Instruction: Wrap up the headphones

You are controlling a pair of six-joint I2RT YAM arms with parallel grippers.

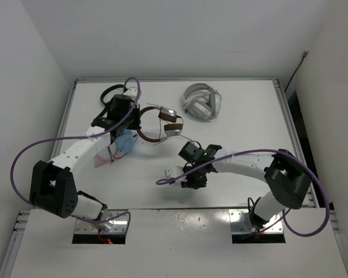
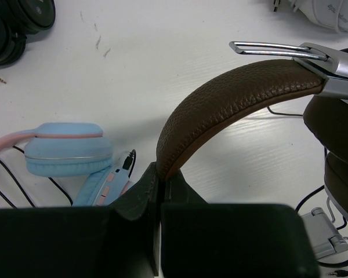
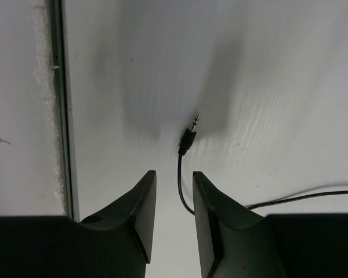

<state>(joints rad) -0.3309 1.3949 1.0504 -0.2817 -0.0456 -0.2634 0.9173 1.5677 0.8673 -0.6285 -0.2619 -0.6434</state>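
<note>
One white table; left tool clamps headphones headband; right tool ajar astride cable

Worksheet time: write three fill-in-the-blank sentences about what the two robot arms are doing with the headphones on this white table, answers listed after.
1. The left arm's fingers are shut on the ____ padded headband of the silver-cupped headphones.
2. The thin black cable with its jack plug passes between the ____ arm's open fingers.
3. Near that headband lies a light ____ pair of headphones with pink trim.
Answers: brown; right; blue
</note>
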